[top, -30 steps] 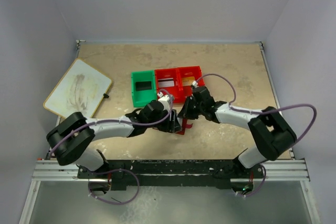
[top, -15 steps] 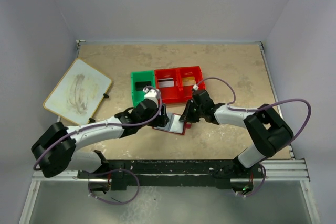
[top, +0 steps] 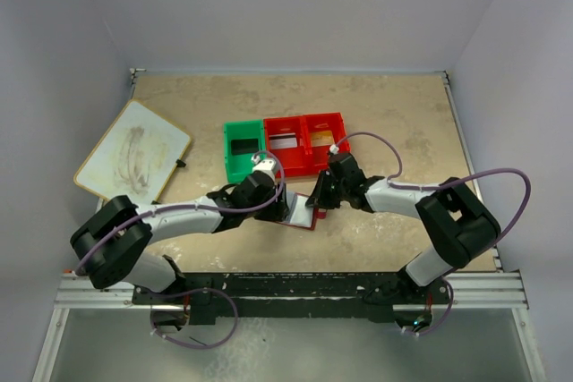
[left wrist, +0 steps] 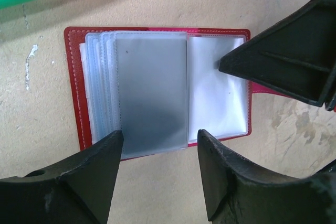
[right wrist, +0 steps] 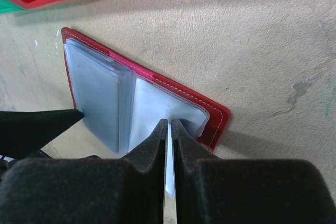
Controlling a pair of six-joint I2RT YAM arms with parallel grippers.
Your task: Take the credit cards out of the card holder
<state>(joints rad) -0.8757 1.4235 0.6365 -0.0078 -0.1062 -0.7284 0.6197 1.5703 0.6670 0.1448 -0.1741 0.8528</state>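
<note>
Beige, mottled surface (top: 394, 114), enclosed by pale grey walls (top: 295, 6), is occupied by the open card holder (left wrist: 215, 103), laid just before the bin tray (top: 266, 136). The left fingers (left wrist: 89, 171) are spread wide above it; the right fingers (right wrist: 149, 153) are pinched on its clear sleeve.

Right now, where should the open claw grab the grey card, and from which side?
Probably its short edge nearest the left gripper, coming from that side. The grey card lies flat in the open card holder, that edge reaching the holder's rim, while the right gripper holds the other page.
</note>
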